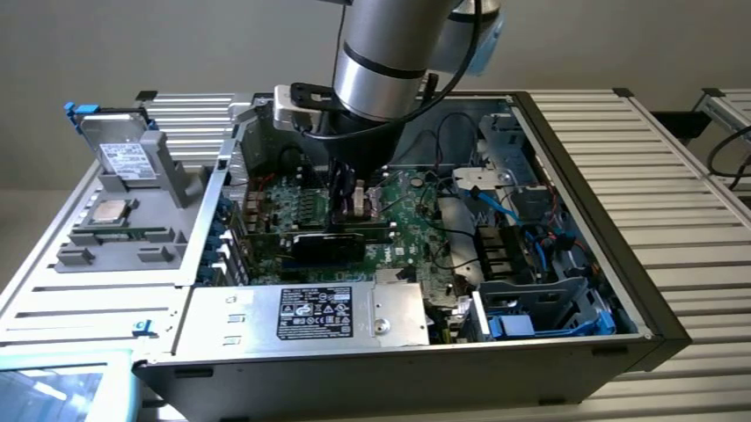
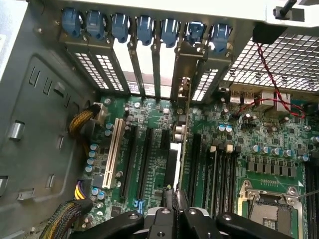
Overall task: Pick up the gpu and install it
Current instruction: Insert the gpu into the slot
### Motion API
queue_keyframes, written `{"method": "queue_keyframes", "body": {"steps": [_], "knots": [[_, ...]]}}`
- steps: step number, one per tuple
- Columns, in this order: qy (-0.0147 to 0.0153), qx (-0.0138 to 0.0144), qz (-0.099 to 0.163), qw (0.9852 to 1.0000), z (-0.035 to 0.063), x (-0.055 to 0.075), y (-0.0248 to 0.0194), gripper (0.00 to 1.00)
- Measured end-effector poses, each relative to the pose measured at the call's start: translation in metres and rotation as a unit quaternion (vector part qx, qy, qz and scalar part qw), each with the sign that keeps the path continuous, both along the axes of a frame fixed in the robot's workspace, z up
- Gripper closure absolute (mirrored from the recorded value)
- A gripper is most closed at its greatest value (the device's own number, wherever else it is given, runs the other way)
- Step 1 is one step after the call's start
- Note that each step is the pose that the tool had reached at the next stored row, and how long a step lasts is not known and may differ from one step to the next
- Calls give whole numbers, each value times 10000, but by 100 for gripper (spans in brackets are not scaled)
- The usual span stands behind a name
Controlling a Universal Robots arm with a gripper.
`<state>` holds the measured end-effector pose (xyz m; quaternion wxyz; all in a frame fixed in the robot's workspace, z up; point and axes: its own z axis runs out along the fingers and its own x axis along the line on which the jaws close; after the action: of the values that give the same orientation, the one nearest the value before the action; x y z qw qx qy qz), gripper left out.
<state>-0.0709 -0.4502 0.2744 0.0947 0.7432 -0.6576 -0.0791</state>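
While clamped on gpu (image 2: 178, 164) | tool (image 2: 175, 206) apparently between slots (image 2: 144, 154), memory sticks (image 2: 219, 172).

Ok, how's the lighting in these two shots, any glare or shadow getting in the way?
Exterior view: even room light, a bright sheen on the arm, which shades the inside of the case around the gpu. Wrist view: light blows out white through the open slot gaps, while the gripper sits dark in the foreground.
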Motion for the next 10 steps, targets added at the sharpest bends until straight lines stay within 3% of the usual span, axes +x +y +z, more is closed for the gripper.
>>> {"method": "queue_keyframes", "body": {"steps": [7, 10], "knots": [[-118, 0, 118, 9999, 77, 0, 20, 88], [-214, -8, 195, 9996, 84, 0, 23, 88]]}}
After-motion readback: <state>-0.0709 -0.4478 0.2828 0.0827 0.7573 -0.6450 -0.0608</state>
